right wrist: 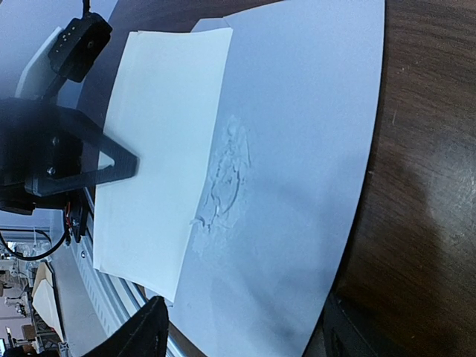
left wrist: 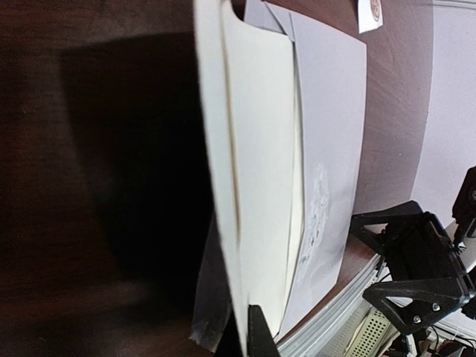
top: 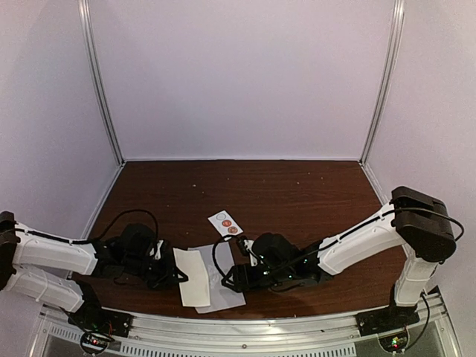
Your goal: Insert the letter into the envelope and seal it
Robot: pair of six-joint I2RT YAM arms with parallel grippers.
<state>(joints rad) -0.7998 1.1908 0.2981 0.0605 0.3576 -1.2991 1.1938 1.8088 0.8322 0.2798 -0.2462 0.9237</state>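
**Envelope** (top: 220, 297): pale grey paper, flat on the dark wooden worktop (top: 297, 193) near its front edge, between the two arms. The long axis runs from the front edge toward the back wall, slightly skewed. There is a crumpled patch on the upper face.

**Letter** (top: 193, 277): cream sheet on the same axis. It overlaps the envelope's left part and overhangs further left. I cannot tell whether any edge has entered the mouth.

**Left end effector** (top: 177, 277): fingers together, clamped on the letter's left long edge. The envelope lies directly to its right.

**Right end effector** (top: 230, 279): fingers apart, low over the envelope's right side. Contact is unclear.

**Judgement:** insertion seems to turn on sliding the letter rightward, across its short axis. The left arm is nearer the letter and the right arm nearer the envelope.

**Sticker strip** (top: 225, 222): white, lying just beyond the envelope and apart from it.
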